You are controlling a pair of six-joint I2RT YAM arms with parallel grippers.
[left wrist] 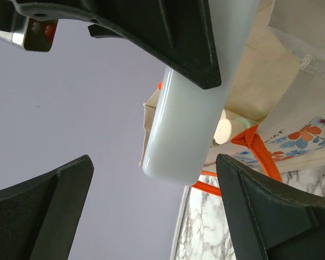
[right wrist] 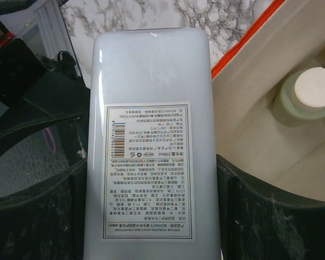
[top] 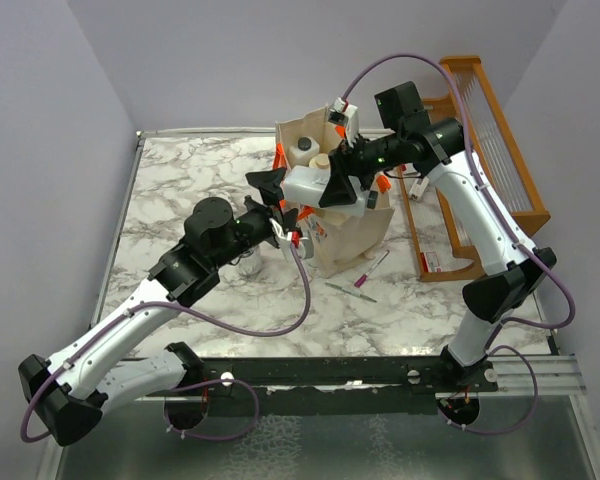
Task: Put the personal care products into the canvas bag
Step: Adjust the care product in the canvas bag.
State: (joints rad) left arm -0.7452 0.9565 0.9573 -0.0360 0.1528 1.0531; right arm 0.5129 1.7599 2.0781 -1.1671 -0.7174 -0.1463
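Note:
My right gripper is shut on a tall white bottle and holds it on its side over the mouth of the canvas bag. In the right wrist view the bottle's label faces the camera between my right gripper's jaws. The bag's inside holds a pale green bottle with a cream cap. Two capped bottles stand in the bag. My left gripper is open by the bag's left edge. The white bottle's base is between its open jaws. A short clear bottle stands on the table under the left arm.
An orange wooden slatted rack stands right of the bag, with a card at its near end. Two thin pen-like items lie on the marble table in front of the bag. An orange handle hangs at the bag's rim.

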